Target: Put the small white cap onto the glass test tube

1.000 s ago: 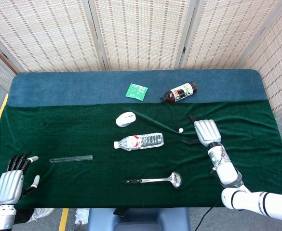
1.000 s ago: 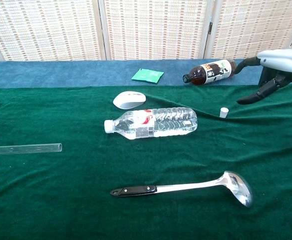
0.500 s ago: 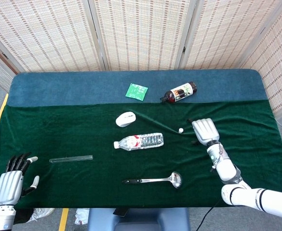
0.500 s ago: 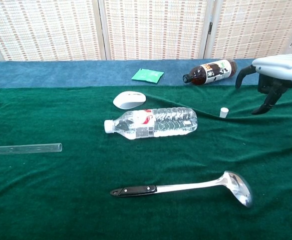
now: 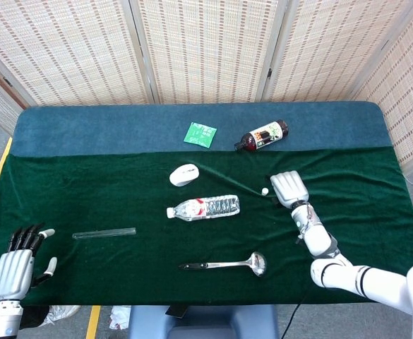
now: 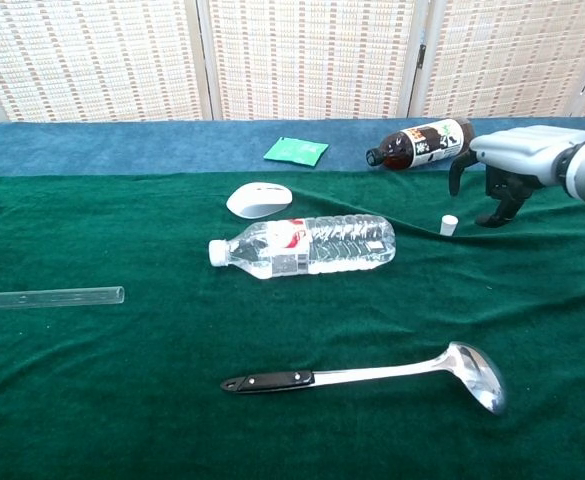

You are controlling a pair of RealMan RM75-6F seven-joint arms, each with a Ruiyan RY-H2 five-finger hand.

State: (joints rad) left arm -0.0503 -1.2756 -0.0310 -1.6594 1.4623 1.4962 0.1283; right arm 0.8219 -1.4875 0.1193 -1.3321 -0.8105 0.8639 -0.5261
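Now the reach for the small white cap (image 6: pixel 449 225) is under way: the right hand (image 6: pixel 512 165) hovers just beside it, fingers apart, holding nothing. Next, I judge, a careful pinch. The glass test tube (image 5: pixel 104 232) lies well left of the cap, long axis left-right, open end toward it.
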